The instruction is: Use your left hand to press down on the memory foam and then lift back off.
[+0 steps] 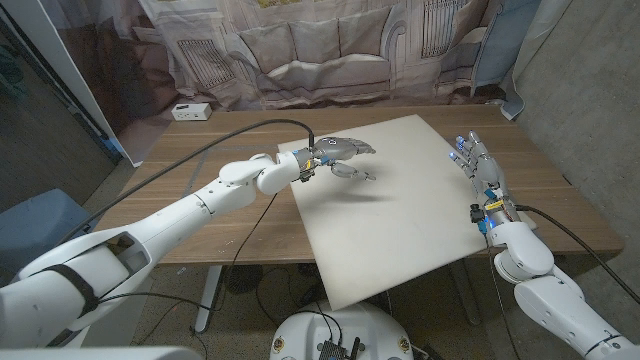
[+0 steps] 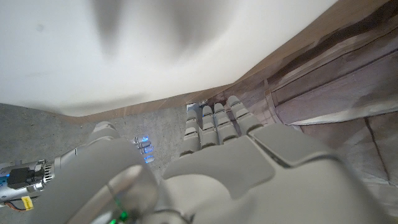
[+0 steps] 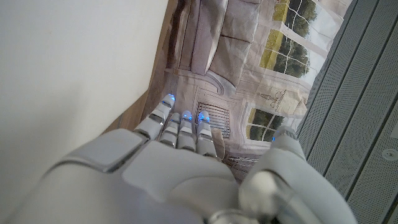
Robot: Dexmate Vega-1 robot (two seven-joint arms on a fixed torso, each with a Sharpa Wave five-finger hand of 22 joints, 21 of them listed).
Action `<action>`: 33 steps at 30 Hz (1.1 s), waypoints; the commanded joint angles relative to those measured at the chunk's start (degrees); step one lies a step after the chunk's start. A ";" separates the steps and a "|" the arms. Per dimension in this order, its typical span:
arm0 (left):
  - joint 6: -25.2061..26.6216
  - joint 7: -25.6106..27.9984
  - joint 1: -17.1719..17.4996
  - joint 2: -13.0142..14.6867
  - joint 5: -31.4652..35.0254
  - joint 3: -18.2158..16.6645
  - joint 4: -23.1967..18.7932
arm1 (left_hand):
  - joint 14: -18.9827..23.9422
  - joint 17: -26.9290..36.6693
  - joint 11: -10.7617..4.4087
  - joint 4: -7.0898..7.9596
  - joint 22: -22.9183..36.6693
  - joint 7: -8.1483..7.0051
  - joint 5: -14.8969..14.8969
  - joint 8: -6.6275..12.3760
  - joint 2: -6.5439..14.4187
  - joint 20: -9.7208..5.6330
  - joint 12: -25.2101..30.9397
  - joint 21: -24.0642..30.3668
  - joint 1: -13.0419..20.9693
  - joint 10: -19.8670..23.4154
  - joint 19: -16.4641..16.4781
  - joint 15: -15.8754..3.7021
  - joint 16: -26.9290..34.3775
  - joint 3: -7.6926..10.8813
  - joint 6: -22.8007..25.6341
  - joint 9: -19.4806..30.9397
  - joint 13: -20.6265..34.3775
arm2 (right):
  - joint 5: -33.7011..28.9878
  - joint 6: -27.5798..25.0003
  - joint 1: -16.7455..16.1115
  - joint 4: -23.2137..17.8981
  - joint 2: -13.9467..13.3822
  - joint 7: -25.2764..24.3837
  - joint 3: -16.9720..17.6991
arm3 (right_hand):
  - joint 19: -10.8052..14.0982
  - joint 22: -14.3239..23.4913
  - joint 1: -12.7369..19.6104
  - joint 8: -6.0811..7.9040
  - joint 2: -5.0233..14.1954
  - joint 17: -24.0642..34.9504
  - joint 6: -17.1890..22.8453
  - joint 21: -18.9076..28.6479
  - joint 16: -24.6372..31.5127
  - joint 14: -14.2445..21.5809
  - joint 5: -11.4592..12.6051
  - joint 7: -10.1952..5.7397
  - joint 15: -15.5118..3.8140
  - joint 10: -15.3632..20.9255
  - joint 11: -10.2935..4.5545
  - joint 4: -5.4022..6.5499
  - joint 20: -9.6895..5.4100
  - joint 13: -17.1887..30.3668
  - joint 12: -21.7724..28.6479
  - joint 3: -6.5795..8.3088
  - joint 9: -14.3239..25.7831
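Here the memory foam (image 1: 390,205) lies below the left hand (image 1: 340,153) — fingers (image 1: 357,176) hovering, apart.

The large off-white memory foam slab (image 1: 395,205) is showing a matt, smooth, soft-looking face with no sheen. The brown wooden table (image 1: 210,165) under it is showing a grained, low-gloss finish. The left hand (image 1: 340,155), grey, is looking like hard moulded plastic, semi-gloss; the right hand (image 1: 478,165) is looking alike, with white glossy arm shells. The printed cloth backdrop (image 1: 330,50) at the far side is hanging creased and matt.
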 commanded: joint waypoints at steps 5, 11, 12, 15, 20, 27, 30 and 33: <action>0.21 -2.82 -1.29 -1.40 -0.68 2.03 2.95 | 0.26 0.17 0.46 -0.46 0.16 0.11 -0.28 0.39 0.54 -0.93 0.19 -0.13 0.07 0.16 -0.31 0.19 0.29 0.12 0.30 0.07 0.23 | -0.27 -1.17 -0.22 -0.55 0.29 -0.41 0.43 | 0.51 0.14 0.38 -0.10 0.38 0.01 0.19 -0.04 -0.03 0.54 -0.23 -0.21 0.16 0.55 -0.16 -0.30 0.01 0.15 0.06 -0.03 0.09; 0.49 -3.42 -1.83 -2.16 -0.95 2.85 4.41 | 0.18 0.17 0.59 -0.50 0.14 0.19 -0.29 0.43 0.67 -0.83 0.19 -0.11 0.10 0.02 -0.38 0.47 0.29 0.17 0.32 0.07 0.24 | -0.60 -0.97 -0.07 -0.09 0.42 -0.37 0.34 | 0.44 0.14 0.40 -0.11 0.40 0.01 0.22 -0.08 -0.05 0.53 -0.26 -0.17 0.16 0.59 -0.21 -0.32 0.09 0.15 0.05 -0.03 0.09; 0.53 -3.45 -1.95 -2.26 -0.79 3.05 4.60 | 0.12 0.17 0.62 -0.51 0.14 0.17 -0.29 0.43 0.70 -0.82 0.18 -0.14 0.11 -0.02 -0.46 0.54 0.28 0.18 0.30 0.07 0.24 | -0.49 -1.08 -0.05 -0.11 0.53 -0.50 0.35 | 0.44 0.14 0.41 -0.12 0.41 0.01 0.22 -0.08 -0.06 0.50 -0.27 -0.18 0.15 0.57 -0.19 -0.32 0.09 0.15 0.04 -0.03 0.09; 0.73 -3.64 -2.29 -2.52 -0.35 3.61 4.97 | -0.02 0.17 0.64 -0.53 0.14 0.10 -0.28 0.41 0.82 -0.73 0.15 -0.17 0.14 -0.20 -0.63 0.71 0.24 0.23 0.20 0.07 0.24 | -0.42 -1.34 -0.06 -0.06 0.44 -0.46 0.34 | 0.46 0.14 0.42 -0.13 0.43 0.01 0.23 -0.09 -0.07 0.50 -0.28 -0.18 0.14 0.59 -0.18 -0.32 0.11 0.15 0.04 -0.03 0.09; 0.57 -3.55 -2.75 -2.76 0.31 4.51 5.84 | -0.01 0.17 0.67 -0.56 0.13 0.09 -0.28 0.40 0.94 -0.68 0.13 -0.12 0.17 -0.34 -0.56 0.72 0.28 0.29 0.13 0.07 0.25 | -0.59 -2.13 -0.61 -0.57 0.37 -1.27 0.54 | 0.53 0.14 0.43 -0.17 0.45 0.01 0.16 -0.07 -0.06 0.54 -0.31 -0.24 0.24 0.58 -0.17 -0.33 0.08 0.15 0.01 -0.03 0.09; 0.47 -2.79 -3.26 -3.40 0.69 5.53 7.95 | -0.09 0.18 0.62 -0.59 0.12 -0.02 -0.28 0.37 1.08 -0.55 0.15 -0.09 0.22 -0.41 -0.59 0.68 0.27 0.35 -0.03 0.07 0.26 | -1.18 -2.24 -1.03 -0.78 0.37 -1.81 0.71 | 0.56 0.14 0.47 -0.21 0.50 0.01 0.12 -0.09 -0.08 0.54 -0.34 -0.34 0.21 0.71 -0.16 -0.36 0.09 0.16 0.03 -0.03 0.09; 0.25 -2.23 -3.48 -3.72 0.64 5.91 9.03 | -0.12 0.18 0.61 -0.61 0.12 -0.11 -0.28 0.38 1.15 -0.36 0.13 -0.13 0.23 -0.52 -0.72 0.64 0.28 0.38 -0.04 0.07 0.26 | -1.20 -2.33 -1.06 -0.84 0.41 -1.86 0.71 | 0.58 0.14 0.48 -0.22 0.51 0.01 0.13 -0.09 -0.08 0.56 -0.36 -0.40 0.27 0.71 -0.20 -0.37 0.10 0.16 0.02 -0.03 0.09; 0.32 -0.27 -3.64 -3.86 2.15 6.54 9.77 | -0.29 0.18 0.50 -0.63 0.12 -0.21 -0.28 0.36 1.23 -0.47 0.13 -0.13 0.26 -0.61 -0.80 0.53 0.24 0.41 -0.14 0.07 0.26 | -1.30 -2.56 -1.08 -1.07 0.50 -2.13 0.68 | 0.59 0.14 0.49 -0.22 0.53 0.02 0.14 -0.09 -0.08 0.56 -0.37 -0.48 0.23 0.74 -0.26 -0.38 0.12 0.17 0.02 -0.04 0.10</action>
